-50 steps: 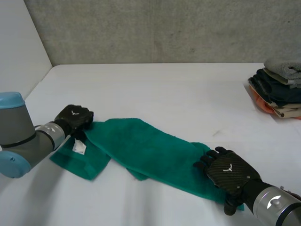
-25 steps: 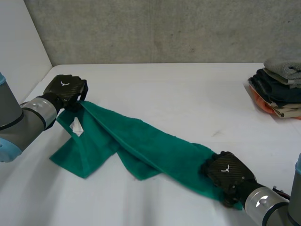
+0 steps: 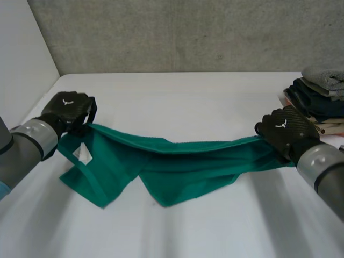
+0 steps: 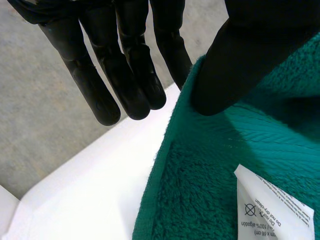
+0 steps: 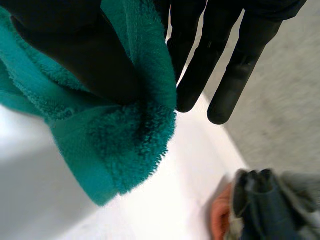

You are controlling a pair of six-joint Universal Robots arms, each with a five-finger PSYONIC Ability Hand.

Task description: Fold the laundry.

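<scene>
A green towel (image 3: 177, 161) hangs stretched between two black robot hands above a white tabletop (image 3: 188, 97); the left robot hand (image 3: 67, 109) holds one end and the right robot hand (image 3: 282, 128) holds the opposite end, the two well apart.

In the left wrist view the thumb (image 4: 235, 60) presses the towel's edge against the hand while the other fingers (image 4: 97, 90) reach out straight beyond the cloth; this robot hand has the towel pinched rather than wrapped.

In the right wrist view the thumb (image 5: 90, 55) likewise clamps a thick fold of terry at a corner, with the remaining fingers (image 5: 237, 75) straight past it; this robot hand too is closed on the towel by a pinch.

Between the hands the top edge runs as a fairly tight line with a shallow dip in the middle; below it the cloth sags, doubled over itself, and its lowest part appears to rest on the tabletop. A white care label (image 3: 83, 155) shows on the cloth just below the left robot hand.

The ends are most likely held high and apart to draw the towel out straight, so its edges can be matched for a fold; the twisted, doubled middle suggests it is not yet flat.

Just beside the right robot hand, on the side away from the towel, sits a pile of folded clothes (image 3: 320, 102), probably finished laundry; a concrete wall (image 3: 188, 32) stands beyond the tabletop.
</scene>
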